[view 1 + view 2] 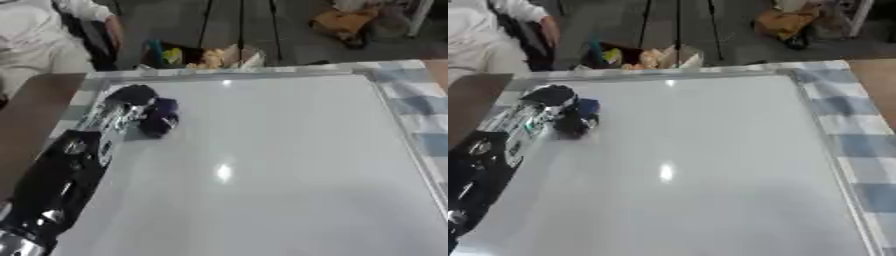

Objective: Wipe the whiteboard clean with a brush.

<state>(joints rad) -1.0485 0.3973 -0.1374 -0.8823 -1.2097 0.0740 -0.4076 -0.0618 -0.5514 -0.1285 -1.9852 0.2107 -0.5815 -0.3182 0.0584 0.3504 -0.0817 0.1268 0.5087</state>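
Note:
A large whiteboard (262, 160) lies flat on the table and fills most of both views; its surface shows only a light glare. My left arm comes in from the lower left, and my left hand (131, 100) rests on the board's far left part. Its fingers are curled round a dark blue brush (162, 116) that presses on the board. No marks show near the brush. My right hand is out of both views.
A blue and white checked cloth (855, 130) covers the table to the right of the board. Brown tabletop (35, 115) shows at the left. Beyond the far edge stand a bag of items (201, 56) and tripod legs on the floor.

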